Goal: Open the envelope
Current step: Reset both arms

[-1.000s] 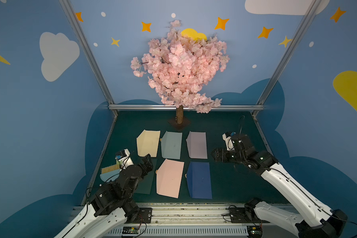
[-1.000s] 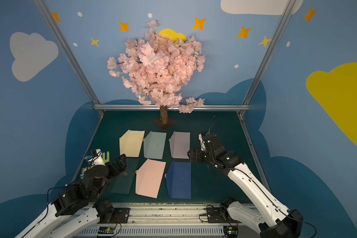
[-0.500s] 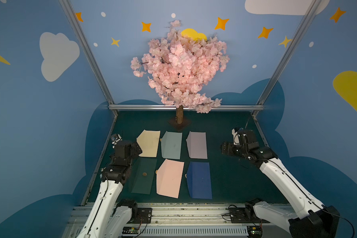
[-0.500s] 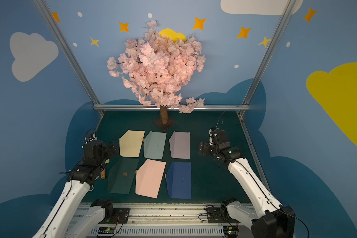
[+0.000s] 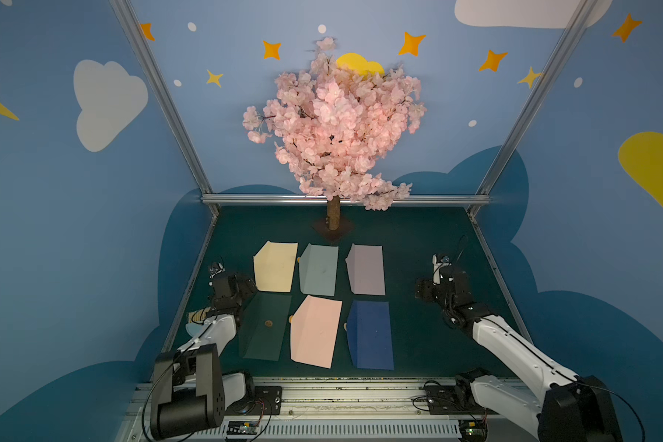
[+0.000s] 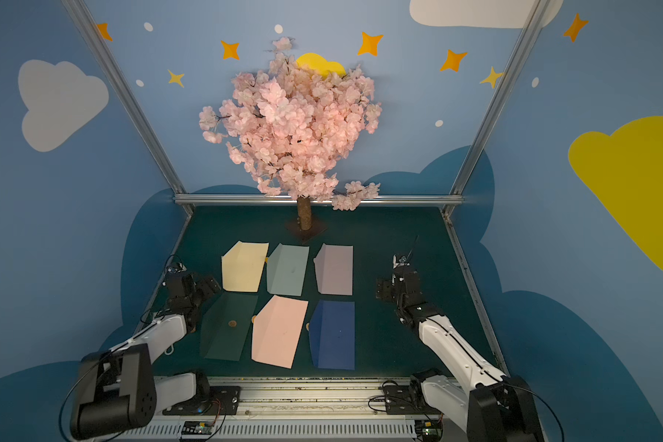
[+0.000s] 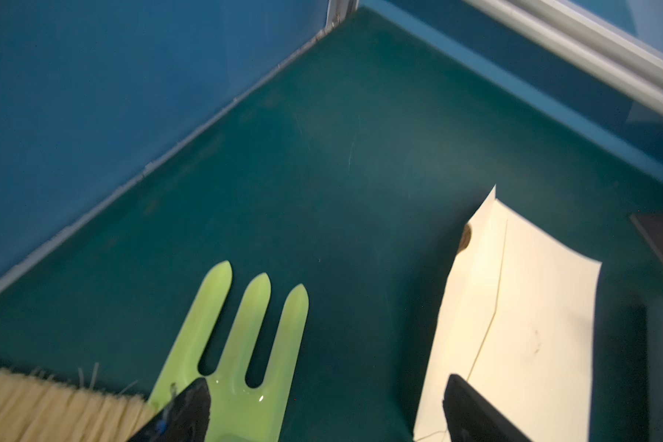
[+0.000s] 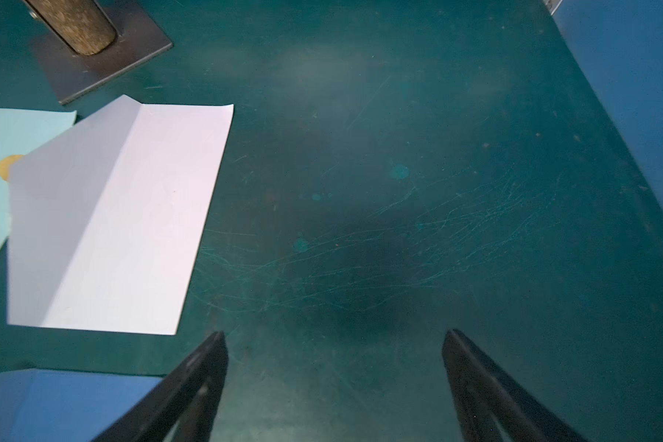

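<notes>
— Biggest things first: a green surface (image 5: pixel 418 237), a blossom tree (image 5: pixel 333 126) at the back, six envelopes laid out in two rows. Know which one to open?

— Probably the dark green envelope (image 5: pixel 263 336), front row, nearest the left arm. Lies flat, and looks to have a folded flap like the others.

— And the pincers?

— Left pincer (image 7: pixel 328 394) spread wide, holding nothing, hanging just beside that envelope's far corner. Near the cream envelope (image 7: pixel 513 325), a green fork (image 7: pixel 245 413) and a brush (image 7: pixel 35 405). Right pincer (image 8: pixel 335 340) spread too, also holding nothing, over bare surface near the lilac envelope (image 8: pixel 112 222).

— So how to do it well?

— Come in low at the flap's edge, not straight down. Slide one finger under the paper close to the round seal (image 5: pixel 268 323), pinch lightly, peel back slowly. Bring the right arm across to press the body down, or else risk dragging the whole envelope along. Keep clear of the fork and the cream envelope on the way in.
</notes>
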You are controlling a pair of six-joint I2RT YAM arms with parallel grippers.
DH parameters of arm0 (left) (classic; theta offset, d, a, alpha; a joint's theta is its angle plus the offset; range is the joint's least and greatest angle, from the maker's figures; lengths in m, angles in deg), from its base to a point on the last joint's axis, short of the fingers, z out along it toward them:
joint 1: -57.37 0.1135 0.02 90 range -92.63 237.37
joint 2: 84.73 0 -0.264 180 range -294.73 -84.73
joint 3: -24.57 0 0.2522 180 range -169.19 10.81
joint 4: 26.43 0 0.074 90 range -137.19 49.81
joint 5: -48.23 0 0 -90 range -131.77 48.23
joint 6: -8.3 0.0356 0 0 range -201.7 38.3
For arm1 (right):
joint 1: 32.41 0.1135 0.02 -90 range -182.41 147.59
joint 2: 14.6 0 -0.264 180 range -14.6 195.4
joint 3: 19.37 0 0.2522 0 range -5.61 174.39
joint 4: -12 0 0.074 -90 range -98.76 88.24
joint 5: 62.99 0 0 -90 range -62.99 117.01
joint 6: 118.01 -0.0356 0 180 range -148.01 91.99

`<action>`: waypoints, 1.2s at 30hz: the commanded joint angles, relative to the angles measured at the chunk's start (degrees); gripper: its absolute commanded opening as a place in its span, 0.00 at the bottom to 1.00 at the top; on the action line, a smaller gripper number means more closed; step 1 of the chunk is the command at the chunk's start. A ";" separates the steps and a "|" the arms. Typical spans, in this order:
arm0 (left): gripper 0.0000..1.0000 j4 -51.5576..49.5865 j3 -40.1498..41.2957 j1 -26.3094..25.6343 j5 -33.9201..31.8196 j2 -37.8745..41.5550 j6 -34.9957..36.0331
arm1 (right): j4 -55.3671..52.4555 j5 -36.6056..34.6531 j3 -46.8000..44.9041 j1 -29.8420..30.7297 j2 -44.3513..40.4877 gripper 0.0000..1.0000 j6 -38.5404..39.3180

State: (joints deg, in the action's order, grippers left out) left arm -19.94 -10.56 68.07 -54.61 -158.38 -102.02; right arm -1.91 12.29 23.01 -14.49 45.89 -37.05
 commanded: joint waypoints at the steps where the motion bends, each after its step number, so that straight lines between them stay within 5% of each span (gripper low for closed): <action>1: 0.92 17.83 1.17 -1.50 1.37 -3.20 4.69 | 14.77 -1.70 -2.95 -2.46 -0.19 0.90 2.39; 11: 0.88 29.17 -1.17 -9.58 13.30 -15.47 20.80 | 24.14 4.17 -3.85 -10.12 6.43 0.89 3.79; 14: 0.99 35.33 1.43 -8.73 8.64 -16.44 17.37 | 32.33 4.75 -6.88 -12.15 9.64 0.89 3.83; 18: 1.00 35.29 1.28 -8.74 8.62 -16.54 17.65 | 42.74 7.50 -8.83 -14.11 15.76 0.87 4.30; 23: 1.00 35.56 1.41 -9.01 8.27 -16.60 17.81 | 34.82 18.96 -5.52 -16.59 15.65 0.83 9.66; 29: 1.00 35.65 1.50 -9.25 7.86 -16.54 17.93 | 57.90 23.77 -7.70 -18.93 29.85 0.84 8.47; 32: 1.00 35.56 1.29 -9.79 6.88 -16.61 18.42 | 37.91 25.13 -2.52 -19.44 24.89 0.84 8.89; 36: 1.00 34.85 0.96 -10.32 6.51 -16.58 19.00 | 48.70 25.01 -5.83 -19.32 27.61 0.86 9.37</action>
State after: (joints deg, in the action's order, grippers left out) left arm 14.29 -9.22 57.95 -47.46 -175.16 -84.18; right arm 41.24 35.39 17.92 -33.82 72.84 -28.54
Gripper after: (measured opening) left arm 0.999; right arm 0.861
